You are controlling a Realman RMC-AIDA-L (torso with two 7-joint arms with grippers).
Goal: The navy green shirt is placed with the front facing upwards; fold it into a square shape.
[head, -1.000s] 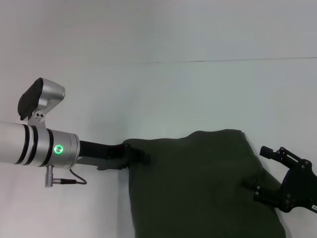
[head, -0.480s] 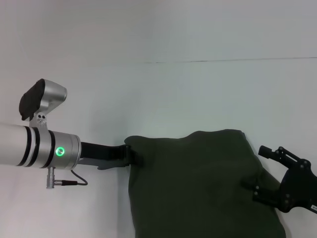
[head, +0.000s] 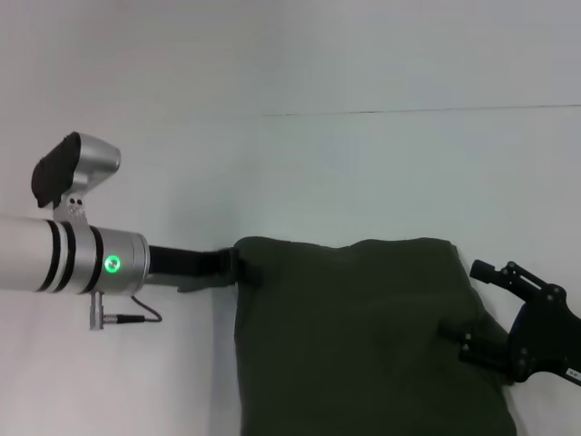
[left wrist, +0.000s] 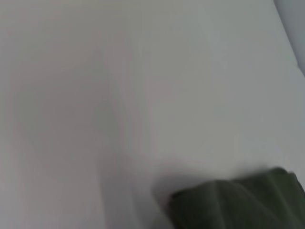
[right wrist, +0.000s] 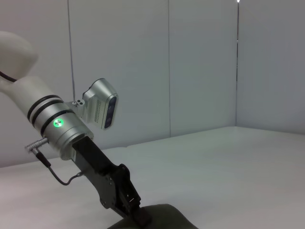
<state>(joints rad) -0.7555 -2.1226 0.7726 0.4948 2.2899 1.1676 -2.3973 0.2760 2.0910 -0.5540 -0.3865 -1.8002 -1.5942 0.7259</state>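
We saw only a white table (head: 363,173) around the shirt (head: 363,336), which lay spread out at the near edge with no print showing. From the left, the left gripper (head: 231,266) reached in low and slanting down, its fingers clenched on the shirt's far left corner. The right wrist view showed that grip from the side (right wrist: 136,214); the left wrist view showed just a fold of shirt (left wrist: 238,202). The right gripper (head: 472,343) pressed into the shirt's right edge; it was open.

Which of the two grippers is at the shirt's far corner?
The left gripper, at the navy green shirt's far left corner; the right gripper is at its side edge.
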